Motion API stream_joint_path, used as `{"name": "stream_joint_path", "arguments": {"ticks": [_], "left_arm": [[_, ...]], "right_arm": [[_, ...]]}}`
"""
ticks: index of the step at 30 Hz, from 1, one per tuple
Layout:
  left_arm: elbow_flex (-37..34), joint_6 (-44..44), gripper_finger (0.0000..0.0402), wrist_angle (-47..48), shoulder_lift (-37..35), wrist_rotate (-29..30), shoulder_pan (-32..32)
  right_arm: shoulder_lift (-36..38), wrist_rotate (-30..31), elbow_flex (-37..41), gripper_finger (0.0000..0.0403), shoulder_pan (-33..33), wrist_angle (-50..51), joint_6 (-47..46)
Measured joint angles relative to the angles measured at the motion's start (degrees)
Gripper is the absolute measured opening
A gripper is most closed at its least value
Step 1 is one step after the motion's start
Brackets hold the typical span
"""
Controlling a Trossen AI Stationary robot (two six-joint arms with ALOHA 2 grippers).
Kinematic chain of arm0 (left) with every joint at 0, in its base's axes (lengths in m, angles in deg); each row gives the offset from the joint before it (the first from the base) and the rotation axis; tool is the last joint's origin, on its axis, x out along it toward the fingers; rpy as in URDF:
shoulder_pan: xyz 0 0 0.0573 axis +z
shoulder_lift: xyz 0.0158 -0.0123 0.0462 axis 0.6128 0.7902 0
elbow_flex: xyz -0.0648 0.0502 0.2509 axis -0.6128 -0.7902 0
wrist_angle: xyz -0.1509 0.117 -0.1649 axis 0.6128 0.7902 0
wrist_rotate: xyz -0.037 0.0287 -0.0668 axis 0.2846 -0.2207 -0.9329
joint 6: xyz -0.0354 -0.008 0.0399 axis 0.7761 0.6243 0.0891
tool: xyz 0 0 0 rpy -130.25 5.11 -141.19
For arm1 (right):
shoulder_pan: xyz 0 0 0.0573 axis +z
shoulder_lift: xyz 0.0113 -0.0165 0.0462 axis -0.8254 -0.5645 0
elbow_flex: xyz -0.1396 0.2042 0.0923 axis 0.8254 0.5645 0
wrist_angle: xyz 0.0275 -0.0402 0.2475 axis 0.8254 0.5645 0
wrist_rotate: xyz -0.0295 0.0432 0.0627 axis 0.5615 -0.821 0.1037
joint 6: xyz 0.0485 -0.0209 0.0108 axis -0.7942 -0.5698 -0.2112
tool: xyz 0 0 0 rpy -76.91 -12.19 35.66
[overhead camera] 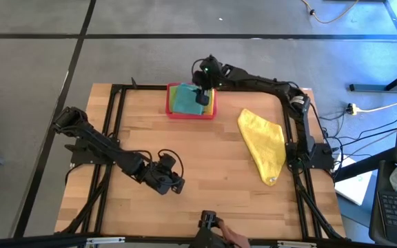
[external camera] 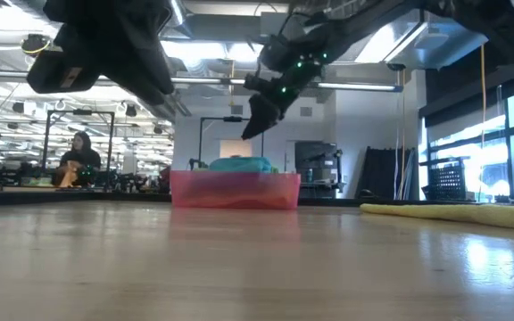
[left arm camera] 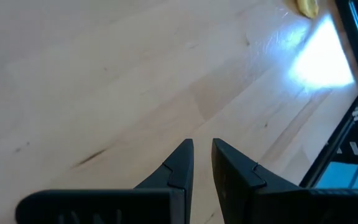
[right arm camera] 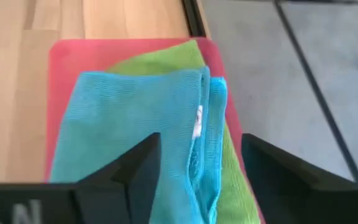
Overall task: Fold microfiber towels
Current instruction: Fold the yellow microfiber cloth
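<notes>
A teal towel (right arm camera: 135, 118) lies folded on a bright green towel (right arm camera: 160, 59) in the pink tray (overhead camera: 191, 114) at the table's far edge. My right gripper (right arm camera: 201, 140) hangs open just above this stack and clear of it, with nothing between its fingers. The low view shows its fingertips (external camera: 252, 125) above the teal towel (external camera: 239, 164). A yellow towel (overhead camera: 264, 141) lies crumpled and lengthwise on the table's right part. My left gripper (overhead camera: 174, 184) hovers over bare wood near the front left, its fingers (left arm camera: 185, 155) a narrow gap apart and holding nothing.
A black metal frame (overhead camera: 116, 124) runs around the tabletop, and both arms' bases stand on it. Bare wood lies between the tray and the table's near edge. A person sits far off in the room behind (external camera: 78, 156).
</notes>
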Motion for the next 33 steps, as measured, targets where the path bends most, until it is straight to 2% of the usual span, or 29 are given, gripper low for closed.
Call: {"name": "stream_joint_path", "arguments": {"ticks": [6,9,14,17,22,31,33], "left_arm": [[-0.04,-4.85,0.0049,0.49,-2.29,1.37,1.75],[-0.04,-8.08,0.0049,0.37,-4.35,4.08,3.18],[-0.04,-12.99,0.0049,0.22,-7.27,7.40,6.22],[-0.04,-14.60,0.0049,-0.32,-8.02,8.78,7.63],[-0.04,-17.87,0.0049,-3.77,-8.20,10.20,9.64],[-0.04,-23.19,0.0049,-9.34,-8.20,11.94,12.90],[-0.04,-24.06,0.0049,-10.63,-8.20,11.93,13.35]], "right_arm": [[1.08,-1.21,-5.63,0.0250,-0.75,14.26,-1.81],[2.50,-1.92,-6.89,0.0249,-1.38,18.54,-3.53],[6.54,-9.01,-6.49,0.0237,-4.24,24.56,-8.24],[10.00,-10.93,-4.31,0.0233,-5.64,27.17,-9.51],[18.32,-11.29,4.55,0.0232,-7.33,28.53,-10.26],[40.83,-11.74,30.85,0.0232,-8.15,21.64,-18.41],[44.50,-9.32,35.01,0.0232,-8.15,22.04,-20.57]]}}
